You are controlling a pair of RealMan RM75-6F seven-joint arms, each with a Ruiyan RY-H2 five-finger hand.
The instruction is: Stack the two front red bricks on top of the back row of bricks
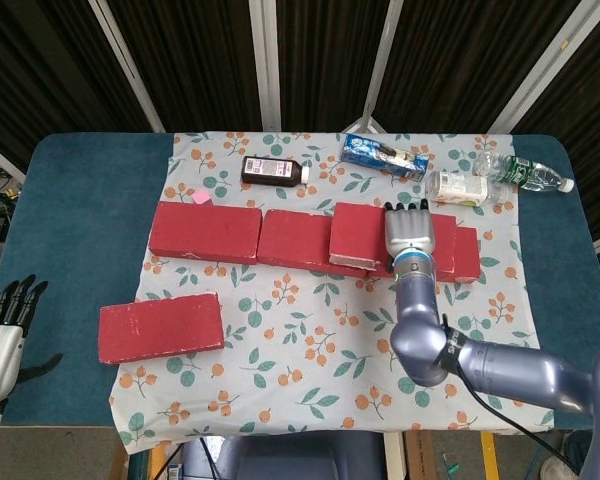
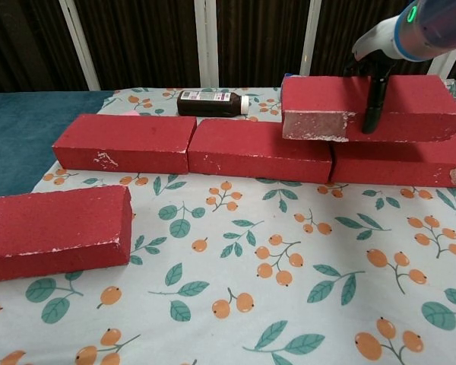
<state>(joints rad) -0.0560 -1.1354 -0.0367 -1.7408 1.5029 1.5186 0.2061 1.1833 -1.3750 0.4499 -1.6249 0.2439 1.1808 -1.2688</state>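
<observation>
Three red bricks form the back row: left [image 1: 205, 232], middle [image 1: 295, 238] and right [image 1: 462, 254]. My right hand [image 1: 408, 232] grips a fourth red brick [image 1: 356, 236] from above. In the chest view this held brick [image 2: 327, 106] lies level over the joint between the middle brick [image 2: 258, 150] and the right brick [image 2: 399, 163], and the hand's thumb [image 2: 373, 103] runs down its front face. Whether it rests on them or hovers just above, I cannot tell. Another red brick [image 1: 161, 327] lies at the front left. My left hand [image 1: 2, 338] hangs open off the table's left edge.
Behind the back row lie a brown bottle [image 1: 275, 171], a blue packet [image 1: 384, 156], a white can [image 1: 458, 187] and a clear water bottle [image 1: 528, 174]. A small pink piece [image 1: 201, 197] sits by the left brick. A floral cloth [image 1: 320, 350] covers the table's middle.
</observation>
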